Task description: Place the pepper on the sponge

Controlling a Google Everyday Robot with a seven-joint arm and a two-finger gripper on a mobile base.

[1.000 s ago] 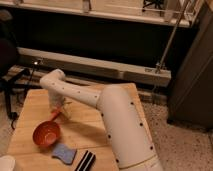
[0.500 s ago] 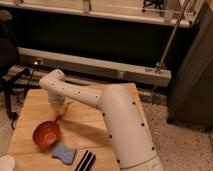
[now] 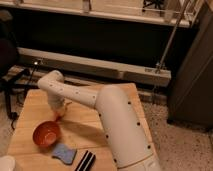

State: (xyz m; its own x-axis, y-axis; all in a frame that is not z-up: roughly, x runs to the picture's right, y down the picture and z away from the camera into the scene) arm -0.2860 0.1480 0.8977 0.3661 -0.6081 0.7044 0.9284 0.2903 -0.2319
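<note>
Low on light wooden table (image 3: pixel 80 131): gripper (image 3: pixel 59 114) pinched shut, apparently around slender orange-red pepper (image 3: pixel 60 118), ready to lift. Beyond gripper, past round red-orange bowl (image 3: pixel 46 134): flat light-blue sponge (image 3: pixel 64 153), top bare, well apart from pepper.

Matt wood table (image 3: pixel 30 102) under end effector (image 3: pixel 59 115)

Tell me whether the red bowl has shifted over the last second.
No. The bowl keeps its place by the sponge and the table edge. The claw, shut on the pepper, is just behind the bowl's far rim.
</note>
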